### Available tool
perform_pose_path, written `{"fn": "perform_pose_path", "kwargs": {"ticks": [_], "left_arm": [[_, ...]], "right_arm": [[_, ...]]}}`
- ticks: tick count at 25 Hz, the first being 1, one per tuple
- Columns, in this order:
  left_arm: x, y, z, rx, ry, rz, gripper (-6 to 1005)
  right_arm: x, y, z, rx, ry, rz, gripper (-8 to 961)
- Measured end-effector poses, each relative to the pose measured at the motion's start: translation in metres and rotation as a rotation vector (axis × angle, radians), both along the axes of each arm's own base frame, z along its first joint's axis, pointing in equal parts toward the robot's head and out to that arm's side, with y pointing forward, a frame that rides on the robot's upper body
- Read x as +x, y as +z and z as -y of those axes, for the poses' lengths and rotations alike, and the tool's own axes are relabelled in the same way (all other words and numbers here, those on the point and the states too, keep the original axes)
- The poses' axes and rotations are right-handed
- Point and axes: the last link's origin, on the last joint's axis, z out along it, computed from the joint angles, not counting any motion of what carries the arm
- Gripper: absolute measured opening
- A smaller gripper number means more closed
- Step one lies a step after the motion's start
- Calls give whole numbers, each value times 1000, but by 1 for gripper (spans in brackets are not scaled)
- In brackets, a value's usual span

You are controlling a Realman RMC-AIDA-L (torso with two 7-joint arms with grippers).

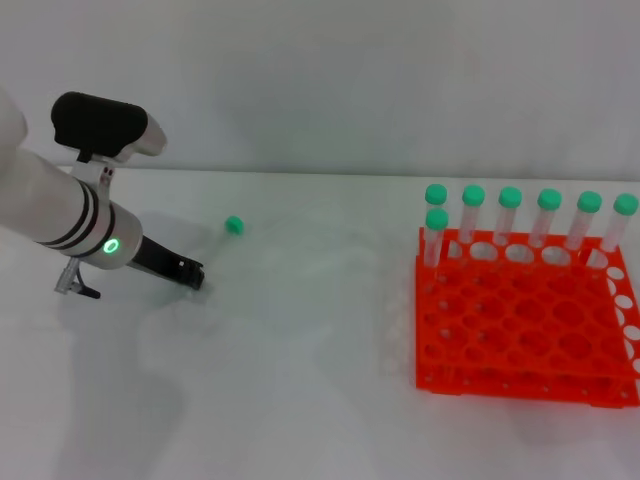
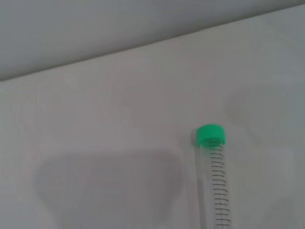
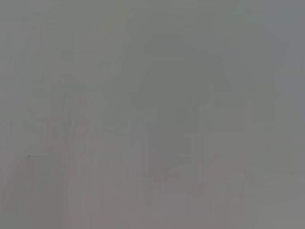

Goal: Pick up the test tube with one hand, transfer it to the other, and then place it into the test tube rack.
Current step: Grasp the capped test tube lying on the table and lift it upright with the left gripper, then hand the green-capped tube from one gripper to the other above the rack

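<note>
The test tube lies on the white table; in the head view its mint-green cap (image 1: 233,225) shows left of centre, and its clear body runs toward my left gripper (image 1: 190,272). The left wrist view shows the test tube (image 2: 217,181) lengthwise, with its cap farthest from the camera. The left gripper is low over the table at the tube's bottom end; I cannot see whether it touches the tube. The orange test tube rack (image 1: 520,335) stands at the right. The right gripper is out of view, and the right wrist view is a featureless grey.
Several green-capped tubes (image 1: 509,215) stand upright in the rack's back row, and one (image 1: 435,235) stands just in front at its left end. A bare white tabletop (image 1: 320,350) lies between my left gripper and the rack. A pale wall rises behind the table.
</note>
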Motion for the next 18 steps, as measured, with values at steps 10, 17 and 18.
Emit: {"fn": "perform_pose_path", "kwargs": {"ticks": [10, 17, 18], "left_arm": [[22, 4, -22, 156, -200, 133, 200], [31, -9, -13, 372, -464, 305, 208], [30, -9, -9, 412, -493, 330, 210]], "right_arm": [[-1, 2, 0, 11, 2, -9, 869], [1, 7, -2, 10, 0, -92, 869], [1, 9, -2, -5, 3, -136, 869]]}}
